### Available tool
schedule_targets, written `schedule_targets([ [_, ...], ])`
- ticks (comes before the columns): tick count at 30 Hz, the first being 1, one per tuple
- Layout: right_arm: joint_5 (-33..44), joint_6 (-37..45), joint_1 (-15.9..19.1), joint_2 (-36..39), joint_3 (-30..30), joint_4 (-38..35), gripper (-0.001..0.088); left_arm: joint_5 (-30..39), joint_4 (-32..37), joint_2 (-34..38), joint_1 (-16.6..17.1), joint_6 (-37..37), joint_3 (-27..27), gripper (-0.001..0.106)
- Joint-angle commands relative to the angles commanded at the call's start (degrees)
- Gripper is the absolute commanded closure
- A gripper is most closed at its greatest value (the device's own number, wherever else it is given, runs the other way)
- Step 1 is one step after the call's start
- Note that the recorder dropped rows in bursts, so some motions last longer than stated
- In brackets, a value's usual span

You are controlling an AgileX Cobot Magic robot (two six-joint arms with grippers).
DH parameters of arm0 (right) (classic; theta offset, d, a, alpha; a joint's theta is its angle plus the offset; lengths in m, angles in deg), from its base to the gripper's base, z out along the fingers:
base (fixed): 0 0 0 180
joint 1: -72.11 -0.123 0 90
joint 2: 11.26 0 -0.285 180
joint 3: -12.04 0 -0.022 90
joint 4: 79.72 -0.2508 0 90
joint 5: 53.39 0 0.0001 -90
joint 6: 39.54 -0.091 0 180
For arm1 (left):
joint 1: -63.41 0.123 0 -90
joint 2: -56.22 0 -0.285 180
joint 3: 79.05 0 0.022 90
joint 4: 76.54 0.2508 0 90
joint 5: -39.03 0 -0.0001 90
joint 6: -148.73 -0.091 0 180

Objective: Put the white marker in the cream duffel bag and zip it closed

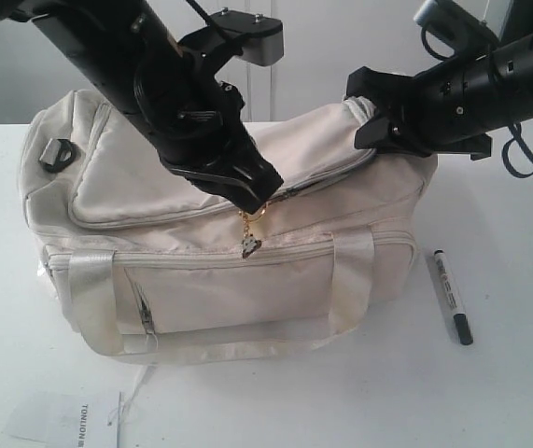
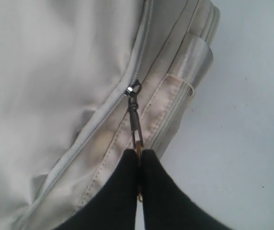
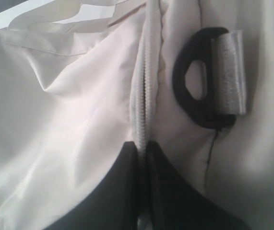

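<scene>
Left fingers [image 2: 120, 191] pinch the zip pull [image 2: 136, 125], white marker [image 1: 452, 295] lying well apart

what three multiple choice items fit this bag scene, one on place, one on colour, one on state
1. Where is the slim white black-capped marker relative to the soft cream fabric duffel bag? A inside it; B beside it on the white table; C in a gripper.
2. What colour is the bag's strap ring? A black; B gold; C red.
3. What is the left gripper doing? A hanging open; B shut on the metal zip pull; C holding the marker.
B: it lies on the table. A: the ring shows black. B: it pinches the pull.
</scene>
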Motion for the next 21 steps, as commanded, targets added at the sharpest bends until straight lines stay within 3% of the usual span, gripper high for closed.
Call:
schedule_targets([
  [21,0.00,0.45,0.00,0.00,0.00,0.09,0.0868,2.77,3.62,-0.44,0.00,0.98,0.00,0.105],
])
